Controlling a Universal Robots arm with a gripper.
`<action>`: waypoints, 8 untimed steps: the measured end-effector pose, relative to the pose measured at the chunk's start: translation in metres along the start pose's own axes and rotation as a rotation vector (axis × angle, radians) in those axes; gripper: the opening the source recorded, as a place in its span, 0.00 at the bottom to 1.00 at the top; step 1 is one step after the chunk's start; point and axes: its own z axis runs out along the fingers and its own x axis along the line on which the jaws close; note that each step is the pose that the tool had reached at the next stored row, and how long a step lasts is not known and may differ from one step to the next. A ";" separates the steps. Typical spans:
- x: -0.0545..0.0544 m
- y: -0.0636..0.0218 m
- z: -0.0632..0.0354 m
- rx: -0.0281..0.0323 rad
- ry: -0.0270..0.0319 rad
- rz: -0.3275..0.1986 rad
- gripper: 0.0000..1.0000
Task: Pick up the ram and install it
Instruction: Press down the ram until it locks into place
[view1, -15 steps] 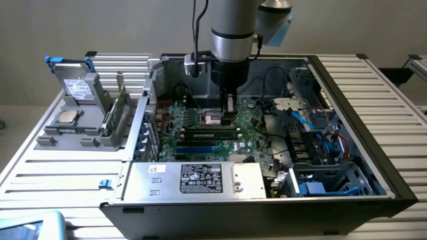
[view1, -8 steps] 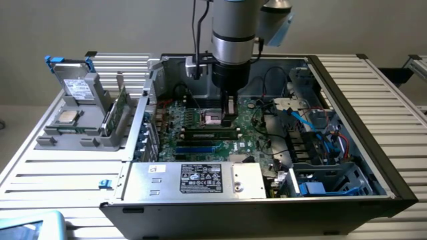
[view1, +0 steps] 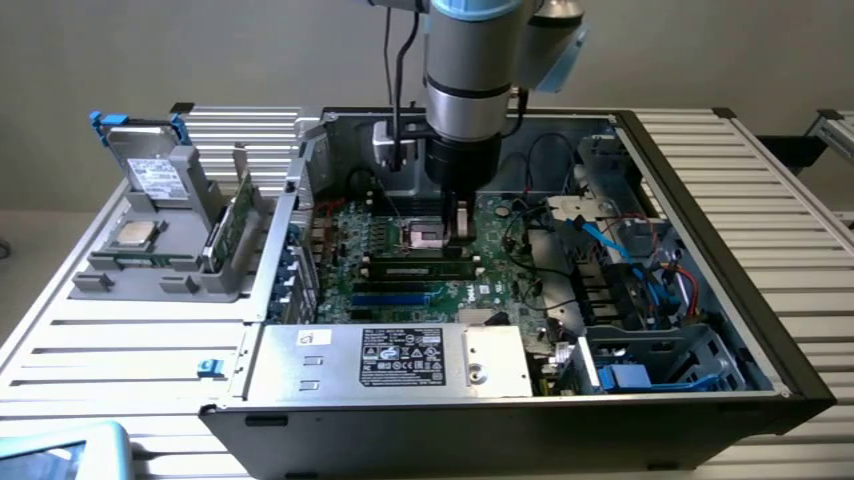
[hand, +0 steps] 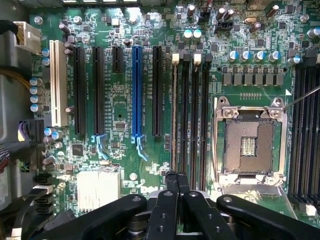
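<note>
Here my pincer (hand: 177, 181), closed and empty, hangs over the ram (hand: 175, 115) slots, beside the socket (hand: 248, 145).

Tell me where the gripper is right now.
The gripper hangs inside the open computer case, low over the motherboard; the wrist view puts its shut tips at the end of the memory slots, beside the processor socket.

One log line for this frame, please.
arm: inside PC case | pincer: shut, nothing seen held | position: over memory slots beside empty CPU socket
</note>
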 end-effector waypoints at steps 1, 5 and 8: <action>0.000 -0.0001 0.0011 -0.0002 -0.0045 0.001 0.11; 0.001 -0.0016 0.0057 -0.0021 -0.0161 0.002 0.11; 0.002 -0.0033 0.0067 -0.0043 -0.0171 0.002 0.11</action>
